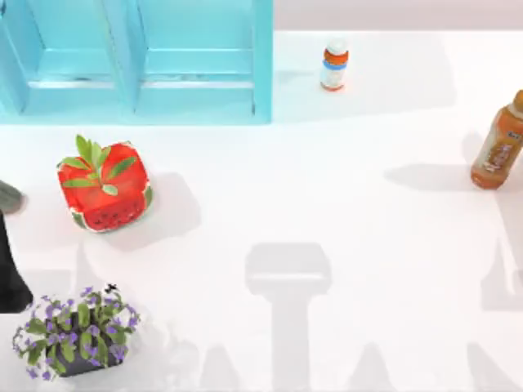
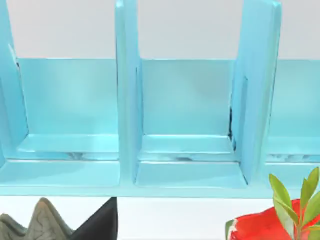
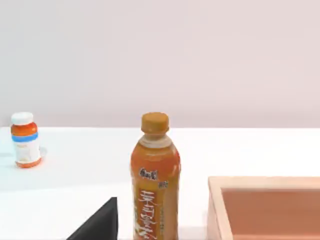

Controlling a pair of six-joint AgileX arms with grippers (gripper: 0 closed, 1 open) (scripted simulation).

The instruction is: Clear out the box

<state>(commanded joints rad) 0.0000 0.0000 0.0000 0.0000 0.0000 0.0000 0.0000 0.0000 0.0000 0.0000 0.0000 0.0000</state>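
Box [image 3: 265, 207] beside orange bottle [image 3: 155, 185]

counter [image 1: 343, 204]: white, smooth, matt
blue shelf [image 1: 196, 73]: shiny painted look, smooth
orange bottle [image 3: 155, 185]: see-through plastic, shiny, paper-like label
small bottle [image 1: 334, 65]: smooth plastic, white cap
box [image 3: 265, 207]: pale wood, matt
watermelon cube [image 1: 105, 186]: glossy, smooth

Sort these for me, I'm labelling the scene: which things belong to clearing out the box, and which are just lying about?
Job, likely: wooden box; orange drink bottle beside it; small white bottle.
Lying about: blue shelf unit; watermelon planter; purple flower pot.
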